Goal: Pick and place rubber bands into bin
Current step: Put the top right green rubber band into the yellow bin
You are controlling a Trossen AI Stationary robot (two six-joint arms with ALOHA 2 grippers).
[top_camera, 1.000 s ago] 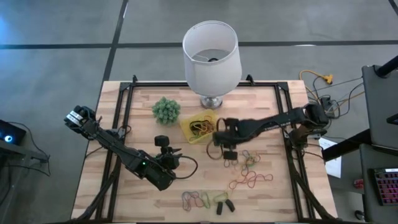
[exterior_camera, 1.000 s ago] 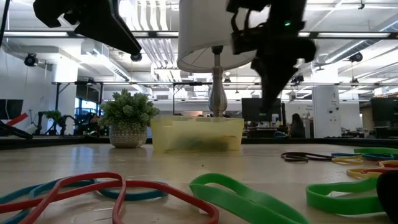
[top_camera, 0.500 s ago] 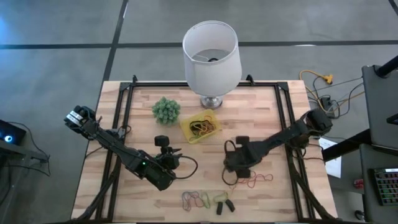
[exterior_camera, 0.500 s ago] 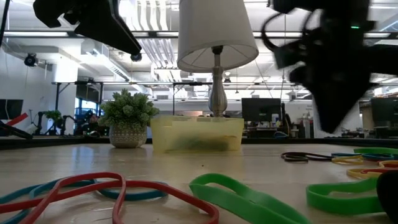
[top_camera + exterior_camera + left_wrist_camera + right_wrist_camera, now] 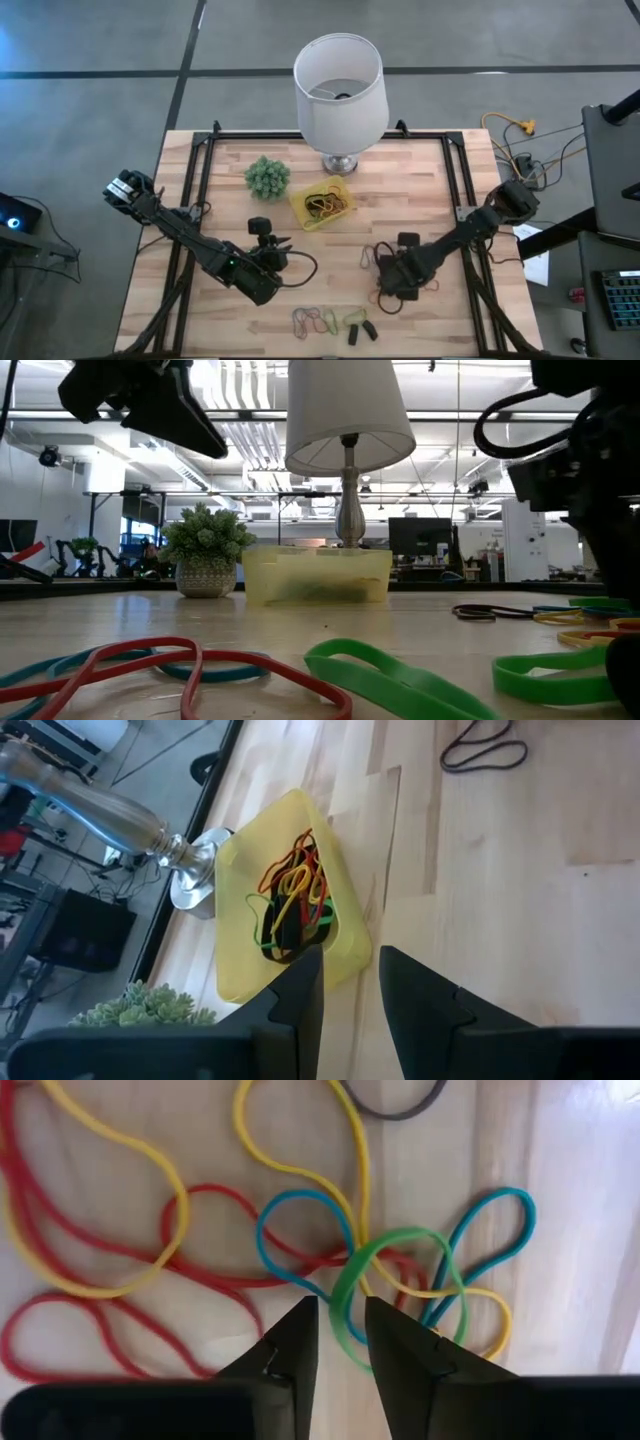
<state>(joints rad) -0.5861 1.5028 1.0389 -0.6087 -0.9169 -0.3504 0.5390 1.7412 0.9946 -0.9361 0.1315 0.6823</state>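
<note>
On the light wooden desk (image 5: 430,170), the left gripper (image 5: 268,243) waits near the middle of the left half, its fingers a little apart and holding nothing. Just beyond it, by the base of the white lamp (image 5: 339,85) at the back edge, the small shallow yellow bin (image 5: 303,213) already holds several thin coloured rubber bands (image 5: 290,905). More lie loose: a cluster at the front edge (image 5: 320,320) and a tangle of red, yellow, blue and green loops (image 5: 300,1240) on the right half. There the right gripper (image 5: 397,283) hangs low over a green loop (image 5: 390,1270), fingers narrowly apart, nothing gripped. By my judgement the job is partly done.
</note>
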